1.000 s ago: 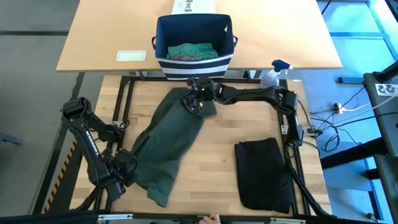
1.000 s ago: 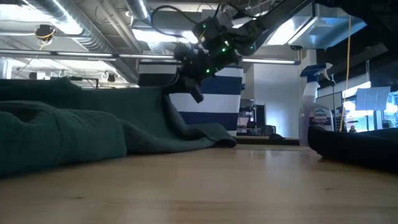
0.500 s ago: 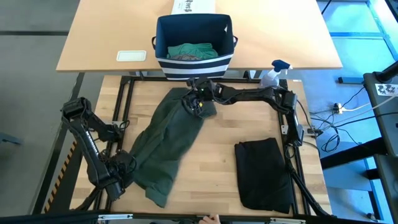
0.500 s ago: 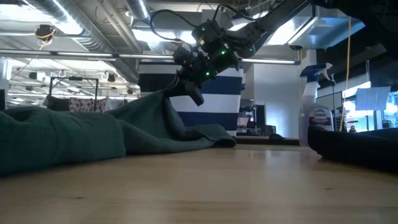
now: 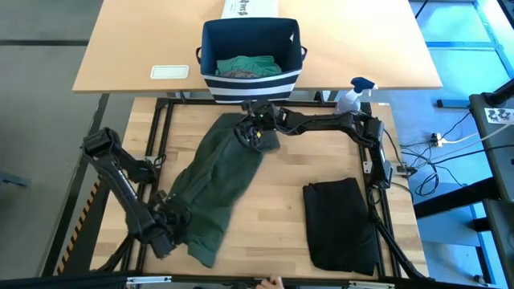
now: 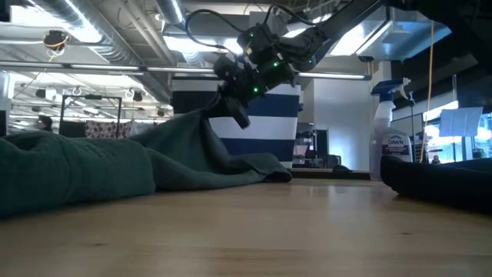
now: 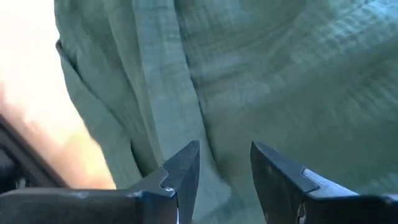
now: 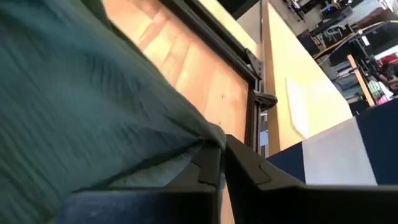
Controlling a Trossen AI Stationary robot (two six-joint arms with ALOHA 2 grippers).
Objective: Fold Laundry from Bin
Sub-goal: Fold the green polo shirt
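Fingers of the right gripper (image 5: 250, 134) pinch the dark green garment (image 5: 217, 189); left gripper (image 5: 170, 223) open, should regrasp the near edge.

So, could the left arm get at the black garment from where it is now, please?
Probably not easily: the left gripper sits open at the green garment on the table's left, and the black garment lies far across on the right.

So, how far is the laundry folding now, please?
Done: one folded black garment lies on the wooden table. In hand: the dark green cloth garment is spread out unfolded; the right gripper is shut on its far end near the navy striped fabric bin, and the left gripper, fingers apart, sits at its near edge. Left: folding it, then the teal-green cloth in the bin.
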